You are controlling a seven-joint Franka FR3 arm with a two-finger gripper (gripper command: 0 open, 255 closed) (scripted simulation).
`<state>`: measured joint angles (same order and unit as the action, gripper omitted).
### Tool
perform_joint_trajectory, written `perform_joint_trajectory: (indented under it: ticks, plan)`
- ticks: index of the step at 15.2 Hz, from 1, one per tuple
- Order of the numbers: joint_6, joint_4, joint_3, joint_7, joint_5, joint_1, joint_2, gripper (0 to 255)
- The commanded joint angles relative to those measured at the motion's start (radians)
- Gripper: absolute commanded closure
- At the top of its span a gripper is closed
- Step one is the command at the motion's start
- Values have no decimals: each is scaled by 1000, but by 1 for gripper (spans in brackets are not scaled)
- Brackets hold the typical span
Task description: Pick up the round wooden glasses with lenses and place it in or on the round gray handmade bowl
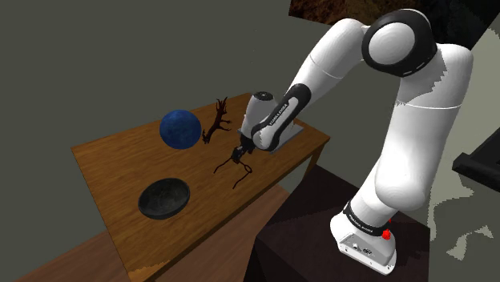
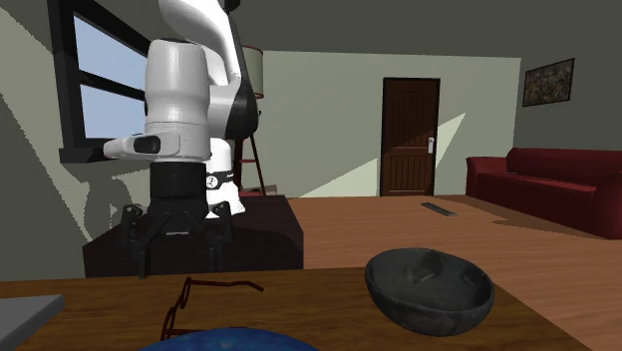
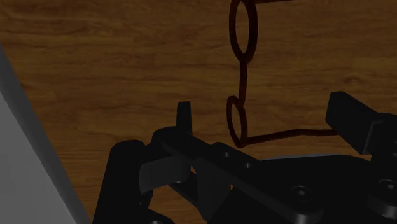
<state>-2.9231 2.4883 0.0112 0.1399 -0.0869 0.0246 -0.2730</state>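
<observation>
the one container on the wooden table (image 1: 120,160) is the round dark grey bowl (image 2: 429,314), upright, its hollow showing bare inner wall. in the shoulder view it sits at about 8 o'clock from the glasses (image 3: 242,76) and well apart from them.

the glasses are a thin dark brown frame lying flat on the tabletop with both arms unfolded. the gripper (image 3: 264,111) hangs just above them with its fingers (image 3: 183,118) spread wide. in the wrist view one lens and its arm lie between the fingers, and i cannot tell whether the arm's end touches the far finger.

small light lettering runs along a black band on the forearm and a label sits near the arm's base, both too small to read.

in the shoulder view a blue ball (image 1: 179,128) stands at 10 o'clock from the glasses, a dark brown branch-like figure (image 1: 218,120) at 11 o'clock, and a flat grey slab (image 1: 304,132) at 2 o'clock under the arm. the stand (image 1: 304,232) is a dark box at the table's end.

the room has grey-green walls, a wooden floor (image 2: 399,224), a dark panelled door (image 2: 409,138), a red sofa (image 2: 558,184), a framed picture (image 2: 548,82) and a window (image 2: 100,90).
</observation>
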Motion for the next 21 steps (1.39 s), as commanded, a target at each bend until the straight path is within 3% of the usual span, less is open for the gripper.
perform_joint_trajectory:
  ticks: [1,8,15,16,21]
  plan:
    - [-43,-23,-5,-1,-7,0,-61,0]
    - [-109,-66,-18,7,-15,10,-170,0]
    - [-109,-66,-18,7,-15,10,-169,0]
    - [-109,-66,-18,7,-15,10,-169,255]
    - [-109,-66,-18,7,-15,10,-169,255]
